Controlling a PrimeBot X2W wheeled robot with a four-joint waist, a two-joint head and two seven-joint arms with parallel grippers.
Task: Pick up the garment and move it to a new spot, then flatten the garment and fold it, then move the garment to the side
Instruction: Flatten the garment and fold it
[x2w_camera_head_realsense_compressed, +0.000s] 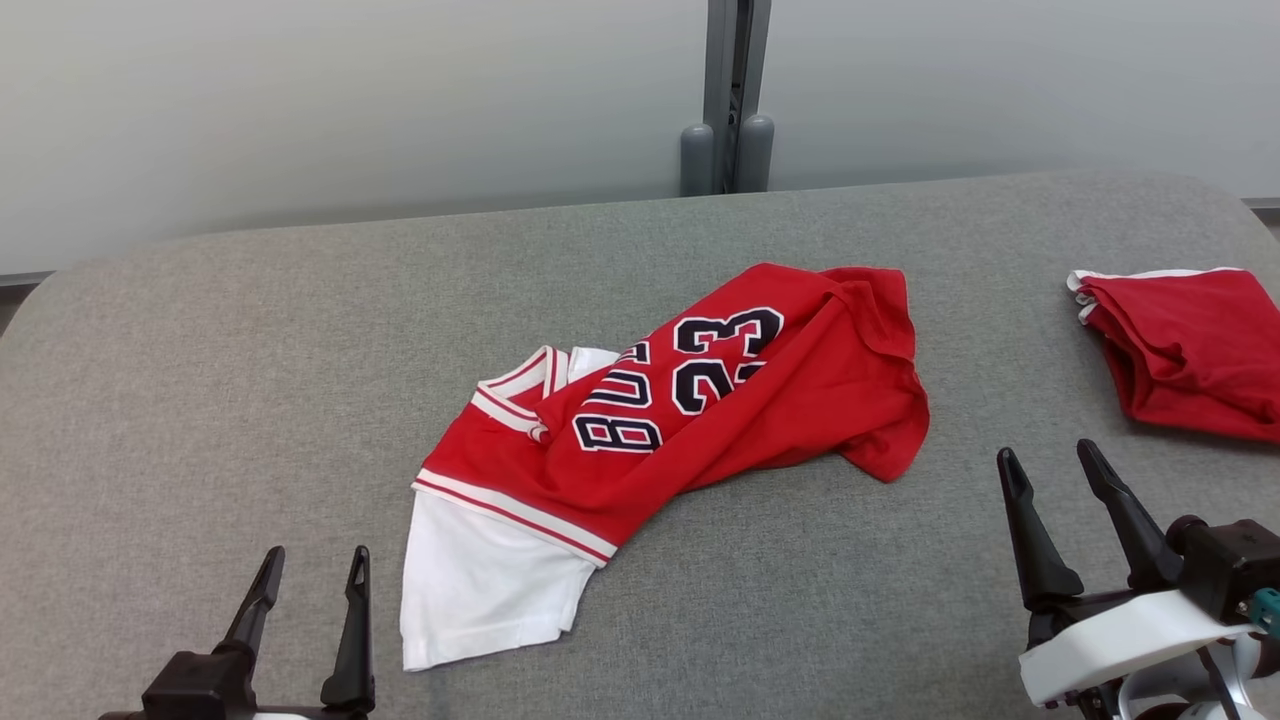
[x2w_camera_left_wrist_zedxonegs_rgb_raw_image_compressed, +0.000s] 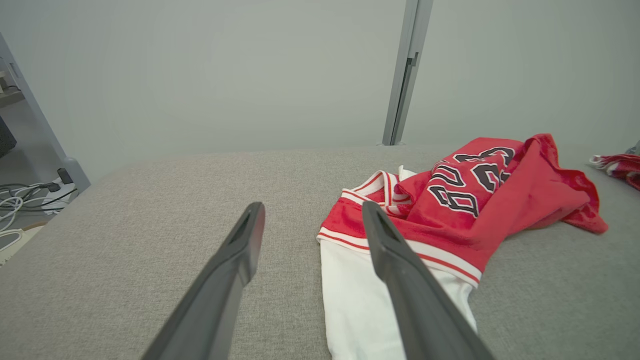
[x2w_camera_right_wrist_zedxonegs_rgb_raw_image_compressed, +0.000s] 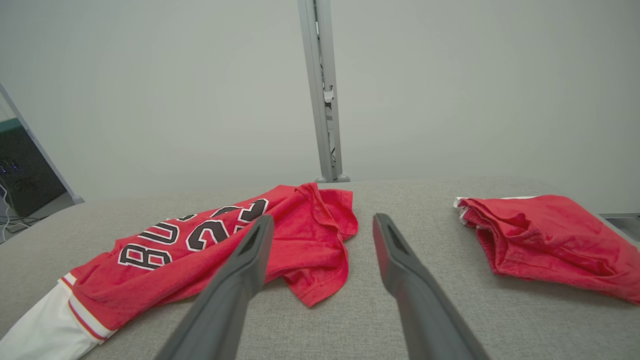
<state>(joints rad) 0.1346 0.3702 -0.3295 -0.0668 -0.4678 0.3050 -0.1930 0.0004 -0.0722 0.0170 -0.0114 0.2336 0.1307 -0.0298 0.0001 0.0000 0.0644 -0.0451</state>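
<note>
A crumpled red jersey with white sleeves and dark "23" lettering, the garment (x2w_camera_head_realsense_compressed: 700, 400), lies in the middle of the grey padded table (x2w_camera_head_realsense_compressed: 250, 360). The garment (x2w_camera_left_wrist_zedxonegs_rgb_raw_image_compressed: 465, 200) lies ahead and right in the left wrist view, and the garment (x2w_camera_right_wrist_zedxonegs_rgb_raw_image_compressed: 225, 245) sits ahead and left in the right wrist view. My left gripper (x2w_camera_head_realsense_compressed: 312, 565) stands open near the front edge, just left of the white sleeve. My right gripper (x2w_camera_head_realsense_compressed: 1045, 465) stands open at the lower right, apart from the cloth. Both hold nothing. The left gripper (x2w_camera_left_wrist_zedxonegs_rgb_raw_image_compressed: 312, 212) and the right gripper (x2w_camera_right_wrist_zedxonegs_rgb_raw_image_compressed: 322, 222) show spread fingers.
A second red garment (x2w_camera_head_realsense_compressed: 1190, 350) lies bunched at the table's right edge, also the red garment (x2w_camera_right_wrist_zedxonegs_rgb_raw_image_compressed: 545, 240). A grey post (x2w_camera_head_realsense_compressed: 730, 100) stands behind the table against a pale wall. Cables (x2w_camera_left_wrist_zedxonegs_rgb_raw_image_compressed: 25, 195) lie on the floor to the far left.
</note>
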